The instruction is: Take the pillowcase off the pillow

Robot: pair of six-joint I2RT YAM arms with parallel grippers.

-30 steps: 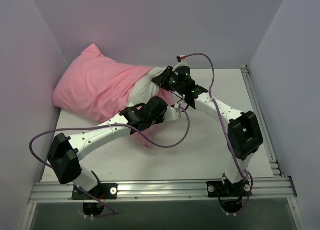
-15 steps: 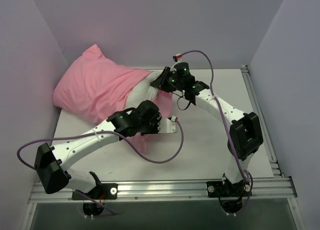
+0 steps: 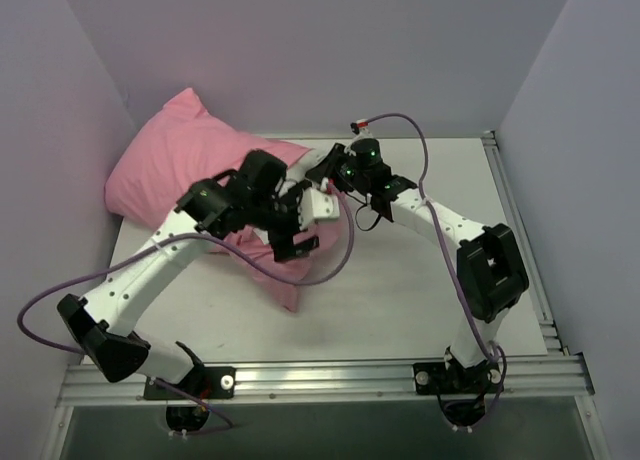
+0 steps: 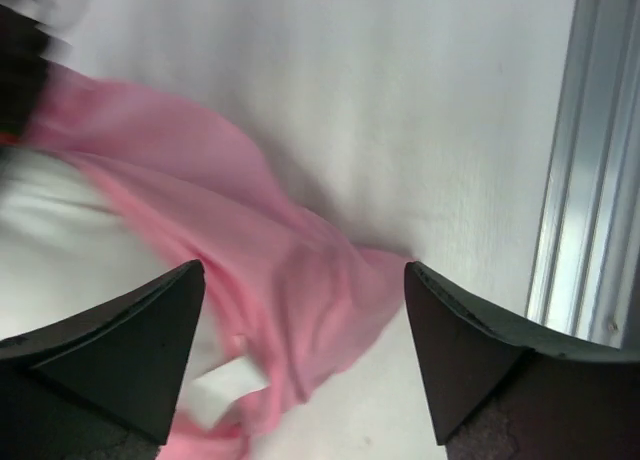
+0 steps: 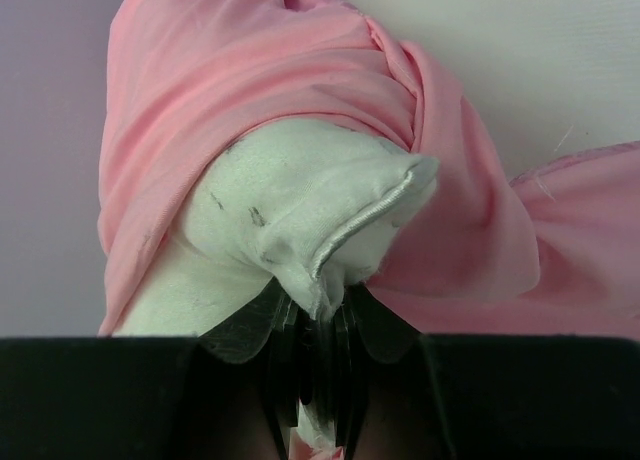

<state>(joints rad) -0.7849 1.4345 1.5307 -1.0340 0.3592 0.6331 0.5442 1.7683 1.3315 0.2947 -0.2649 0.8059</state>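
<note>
1. The pillowcase (image 3: 170, 170) lies toward the table's (image 3: 420, 280) 10 o'clock corner and covers most of the pillow (image 5: 290, 210).
2. The left gripper (image 4: 303, 280) has just let go of the loose hem. Its fingers are spread wide, so a new grasp seems needed.
3. The right gripper (image 5: 318, 325) pinches the pillow's bare corner.
4. The long axis runs from 10 to 4 o'clock, and the mouth points to 4.

Soft, even light with faint shadows; the left wrist view is blurred throughout.
</note>
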